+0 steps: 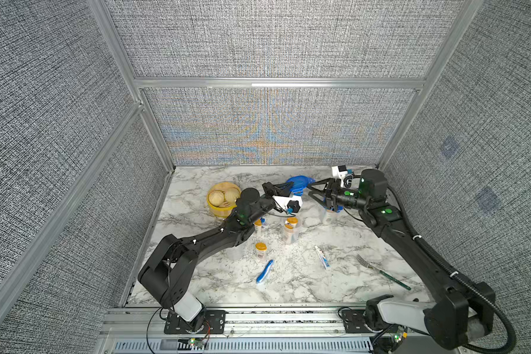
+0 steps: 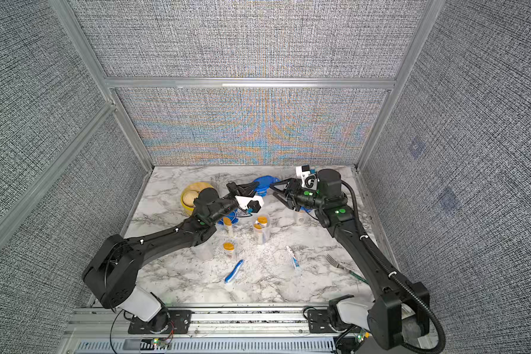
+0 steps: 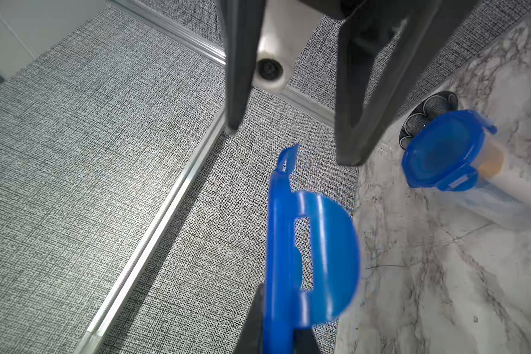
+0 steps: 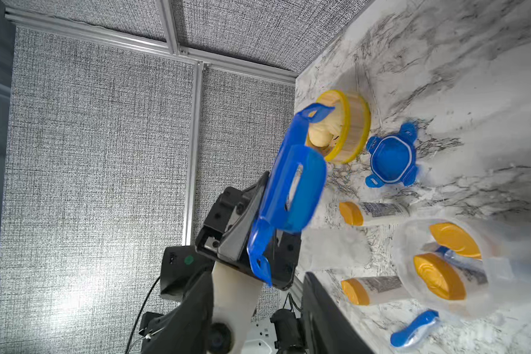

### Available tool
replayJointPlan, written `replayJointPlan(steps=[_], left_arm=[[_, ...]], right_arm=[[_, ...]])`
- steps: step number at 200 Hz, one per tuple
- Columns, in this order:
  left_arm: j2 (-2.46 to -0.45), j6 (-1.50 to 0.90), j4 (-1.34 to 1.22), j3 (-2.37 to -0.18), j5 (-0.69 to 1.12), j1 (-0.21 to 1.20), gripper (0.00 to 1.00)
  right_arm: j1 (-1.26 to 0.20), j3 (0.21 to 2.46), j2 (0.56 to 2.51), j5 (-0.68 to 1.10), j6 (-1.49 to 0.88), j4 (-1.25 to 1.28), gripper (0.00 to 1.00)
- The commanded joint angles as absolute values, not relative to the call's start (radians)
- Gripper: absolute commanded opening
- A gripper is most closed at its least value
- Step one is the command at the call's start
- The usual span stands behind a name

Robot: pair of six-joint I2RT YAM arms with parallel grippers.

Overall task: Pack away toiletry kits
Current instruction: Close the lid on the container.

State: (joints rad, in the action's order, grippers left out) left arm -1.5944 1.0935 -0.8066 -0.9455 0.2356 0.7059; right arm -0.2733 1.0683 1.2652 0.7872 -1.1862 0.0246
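Lidding step, likely a handover: left pincer [image 1: 289, 187] pinching lid [image 1: 301, 181]; right pincer [image 1: 311, 190] spread just beyond. Next: clamp lid rim.

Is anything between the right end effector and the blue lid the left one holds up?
Nothing visible. The blue lid is aloft, its tab pointing between the open fingers of the right end effector, touching neither.
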Motion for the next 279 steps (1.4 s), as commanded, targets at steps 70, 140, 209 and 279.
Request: replayJointPlan(steps=[70,140,209,279], left_arm=[[-1.607,1.24,-0.918,-0.891,0.298,0.726,0.09],[-1.507,1.033,-0.978,-0.793,0.172,0.734,0.73],[-1.166,0.276,-0.469,-0.712,-0.003,0.732,0.87],[-1.257,-0.037,0.037,-0.927,-0.093,0.732,0.94]], right_arm=[[-0.282,1.05,1.349,0.817,-1.296,0.185,0.14],[-0.231,0.964,1.308,0.83,-1.267,0.224,0.0],[-0.21,0.904,1.257,1.001,-1.019,0.045,0.0],[-0.269,0.812,1.303,1.002,-1.002,0.103,0.0]])
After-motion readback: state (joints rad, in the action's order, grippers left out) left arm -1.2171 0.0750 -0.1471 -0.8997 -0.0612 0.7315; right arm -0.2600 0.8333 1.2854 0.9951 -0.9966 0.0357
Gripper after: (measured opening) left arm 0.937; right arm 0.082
